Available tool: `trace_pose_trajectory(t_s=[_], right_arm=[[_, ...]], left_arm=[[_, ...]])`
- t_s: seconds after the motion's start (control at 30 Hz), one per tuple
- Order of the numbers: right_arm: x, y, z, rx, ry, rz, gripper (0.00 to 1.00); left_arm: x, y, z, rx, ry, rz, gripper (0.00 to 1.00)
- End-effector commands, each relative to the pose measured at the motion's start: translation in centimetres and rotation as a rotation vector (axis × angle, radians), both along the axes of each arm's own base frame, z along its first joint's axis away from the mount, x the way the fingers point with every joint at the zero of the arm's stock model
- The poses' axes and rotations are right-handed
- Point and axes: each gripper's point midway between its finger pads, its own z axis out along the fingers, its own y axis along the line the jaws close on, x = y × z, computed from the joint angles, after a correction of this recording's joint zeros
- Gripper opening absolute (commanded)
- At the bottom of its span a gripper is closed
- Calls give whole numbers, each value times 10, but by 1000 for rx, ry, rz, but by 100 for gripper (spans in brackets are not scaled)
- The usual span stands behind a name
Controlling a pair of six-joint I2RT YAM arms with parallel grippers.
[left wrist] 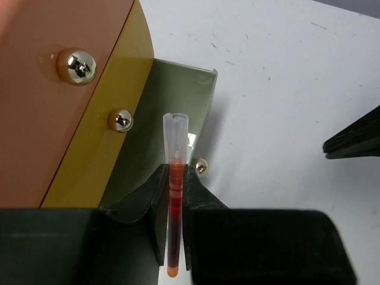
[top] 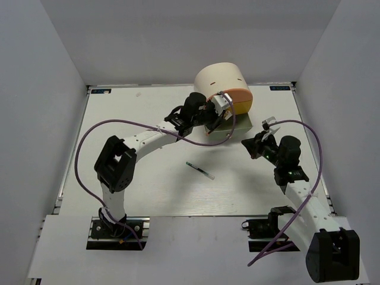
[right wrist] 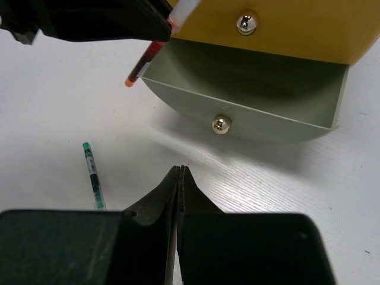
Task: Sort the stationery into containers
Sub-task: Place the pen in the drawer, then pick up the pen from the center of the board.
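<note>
In top view, drawer fronts of cream half-cylinder desk organiser (top: pixel 218 80) largely masked by left arm (top: pixel 148 139). In right wrist view, rear of pulled-out pale green drawer (right wrist: pixel 267 122) lost in shadow under shut yellow drawer (right wrist: pixel 285 29); contents not discernible. Orange drawer (left wrist: pixel 47 119) shut on top. Left gripper (left wrist: pixel 175 178) clamped on thin red pen (left wrist: pixel 174 208), orange end by green drawer's corner. Right gripper (right wrist: pixel 179 173) fully closed, holding nothing; slim clear green-tipped pen (right wrist: pixel 93 175) to its left on white table (top: pixel 148 184).
</note>
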Motion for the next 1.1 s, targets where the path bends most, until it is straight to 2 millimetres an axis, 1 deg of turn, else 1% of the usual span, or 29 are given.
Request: trace_pose_trajectory(t_s=[0.0,0.03,0.07,0.13,0.17,0.23,0.27,0.3,0.37,0.4,0.47,0.5,0.53,0.57,0.6,0.63,0.67,0.7,0.73,0.77,0.8,0.83,0.87,0.9,0.93,0.97,1.0,1.03,1.07], right_arm=[[2,-2,16,-15,-65,1,0],[2,-3,14,-16,-60,0,0],[1,-3,15,-14,-62,3,0],[0,-3,14,-18,-64,8,0],[-1,-2,14,-16,-63,11,0],[-2,-2,13,-17,-64,14,0],[-2,-3,12,-17,-63,11,0],[-2,-2,10,-13,-57,12,0],[-3,-2,10,-10,-59,18,0],[-3,-1,13,-9,-68,21,0],[-3,-1,12,-7,-65,20,0],[-3,-2,13,-8,-69,17,0],[-3,-1,11,-14,-69,23,1],[-2,-2,13,-15,-74,19,4],[-3,-1,13,-16,-77,24,11],[-2,-1,14,-22,-84,25,15],[-2,-1,14,-24,-83,26,18],[-3,-1,14,-26,-85,31,21],[-4,0,14,-27,-88,42,28],[-6,3,13,-24,-82,55,32],[-7,4,11,-53,-102,86,36],[-11,8,11,-56,-107,121,43],[-13,11,12,-60,-115,146,46],[-16,14,9,-94,-145,196,48],[-22,18,7,-97,-140,243,50],[-24,21,10,-109,-158,272,50],[-28,24,3,-163,-192,339,50],[-36,29,0,-167,-186,399,47],[-43,33,0,-169,-190,454,44]], left_arm=[[6,-10,42,-76,-177,-53,7],[8,-12,36,-72,-173,-53,7],[10,-14,44,-87,-190,-52,7],[15,-18,44,-91,-193,-52,7],[13,-19,44,-93,-192,-61,7],[15,-21,51,-106,-207,-60,7],[16,-22,45,-99,-199,-61,7],[16,-22,48,-106,-207,-60,8],[21,-24,45,-101,-219,-51,8],[26,-26,33,-88,-208,-42,10],[34,-26,31,-79,-221,-19,11],[31,-31,26,-69,-221,-31,13],[35,-32,27,-72,-230,-17,15],[36,-33,19,-63,-220,-18,17],[37,-33,19,-59,-228,-20,23],[38,-32,10,-42,-214,-11,25],[38,-32,10,-41,-214,-11,28],[38,-32,10,-41,-214,-11,38],[41,-31,12,-44,-223,4,44],[43,-30,24,-65,-250,18,49],[45,-28,22,-64,-253,31,58],[44,-27,32,-79,-269,33,60],[41,-32,37,-87,-276,25,62],[40,-32,49,-103,-292,26,63],[35,-34,63,-122,-309,19,66],[36,-33,73,-138,-315,32,66],[31,-36,87,-158,-332,25,67],[27,-30,108,-192,-338,42,67],[20,-30,124,-225,-347,47,68]])
